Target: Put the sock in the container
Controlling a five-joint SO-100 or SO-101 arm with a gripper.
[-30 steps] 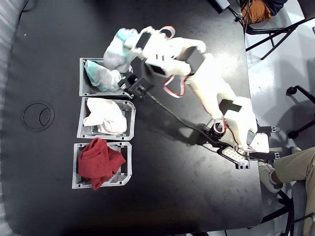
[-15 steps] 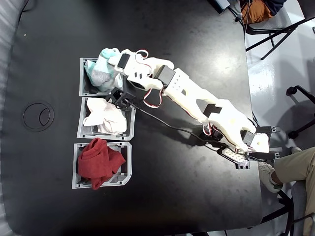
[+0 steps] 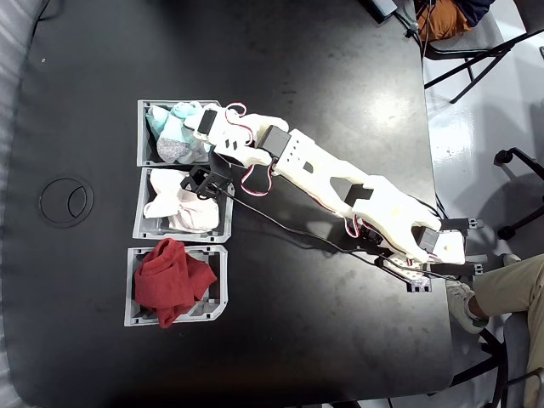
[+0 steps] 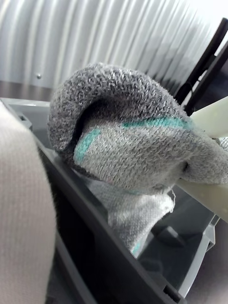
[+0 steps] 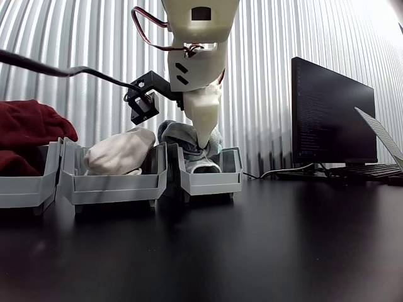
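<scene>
In the fixed view the sock [image 3: 176, 147], grey and white with greenish trim, sits low inside the container [image 3: 141, 136], the top bin of the row, on teal-and-white fabric [image 3: 160, 120]. My gripper [image 3: 185, 136] reaches into that bin, shut on the sock. The wrist view shows the sock [image 4: 128, 137] bunched between cream fingers [image 4: 209, 118], just over the container's grey wall [image 4: 95, 247]. In the other view the gripper [image 5: 203, 151] points down into the container [image 5: 211, 181], with the sock [image 5: 179, 133] at rim height.
A like bin with plain white cloth [image 3: 180, 204] stands right beside the container, then one with red cloth [image 3: 170, 276]. A black cable [image 3: 280, 217] trails across the dark table. A monitor [image 5: 330, 113] stands at the right in the other view.
The arm has stretched out and swung the sock from above the bin's far corner down into the container. The gripper stays shut on it.
</scene>
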